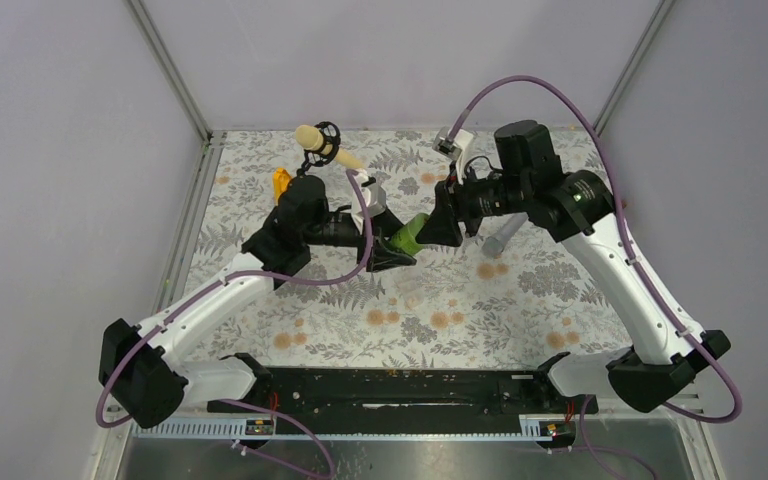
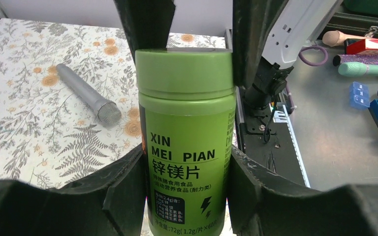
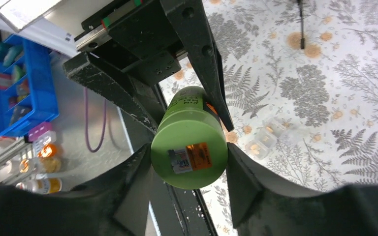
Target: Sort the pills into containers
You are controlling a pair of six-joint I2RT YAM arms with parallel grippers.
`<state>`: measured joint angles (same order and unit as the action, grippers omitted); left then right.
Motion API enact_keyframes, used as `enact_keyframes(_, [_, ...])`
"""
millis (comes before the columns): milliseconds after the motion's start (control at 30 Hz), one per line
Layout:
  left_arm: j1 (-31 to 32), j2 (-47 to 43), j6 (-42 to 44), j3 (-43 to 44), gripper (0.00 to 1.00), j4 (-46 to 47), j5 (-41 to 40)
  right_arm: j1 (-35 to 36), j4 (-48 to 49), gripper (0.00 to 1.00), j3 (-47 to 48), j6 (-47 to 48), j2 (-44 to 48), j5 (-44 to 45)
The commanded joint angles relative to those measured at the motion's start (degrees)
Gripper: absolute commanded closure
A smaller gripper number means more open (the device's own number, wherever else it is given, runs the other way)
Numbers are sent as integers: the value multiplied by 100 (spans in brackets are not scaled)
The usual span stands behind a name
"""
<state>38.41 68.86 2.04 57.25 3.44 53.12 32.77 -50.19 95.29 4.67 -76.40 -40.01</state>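
- The left gripper (image 1: 397, 245) reaches in from the left and is clamped on the lower body of the green bottle (image 1: 410, 233). In the left wrist view its two fingers (image 2: 128, 184) press against the label on either side.
- The green bottle hangs in the air above the patterned mat (image 1: 520, 290), between the two arms. Its long axis is tilted, cap end higher, along the line from one gripper to the other. The base points to the left arm and the cap (image 2: 184, 71) to the right arm.
- The right gripper (image 1: 438, 225) meets the bottle head-on from the right. In the right wrist view its fingers (image 3: 142, 167) sit tight on both sides of the cap, whose stickered top faces that camera, so we read them as closed on it.
- We judge that the cap is to be unscrewed next. The bottle's axis lines up with the right wrist's own axis, so a roll of that wrist would turn the cap while the left arm holds the body.
- The containers (image 3: 268, 140) are low, clear cups. They rest on the mat below and well apart from the bottle, with small orange bits showing in them.
- We can pick them out only faintly in the top view, roughly midway between the two grippers.
- A grey microphone (image 1: 503, 235) lies on the mat under the right arm.
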Motion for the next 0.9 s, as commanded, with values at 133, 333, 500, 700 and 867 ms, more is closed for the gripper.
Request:
enact_keyframes(133, [25,-47,292,258,100,110,-634,407,2013,66,-830,-2033,375,2849])
enact_keyframes(333, [24,-92,680,152,100,24,-1569,858,2279,77,-1296,-4333,596,4977])
enact_keyframes(500, [26,-86,439,2,100,389,-1623,933,1937,25,-677,-4036,441,4773])
enact_keyframes(700, [24,-102,680,103,100,20,-1414,743,1736,1,-326,-2386,625,3471])
enact_keyframes(867, [17,-170,923,189,100,-324,-754,728,793,1,11,-199,662,1563])
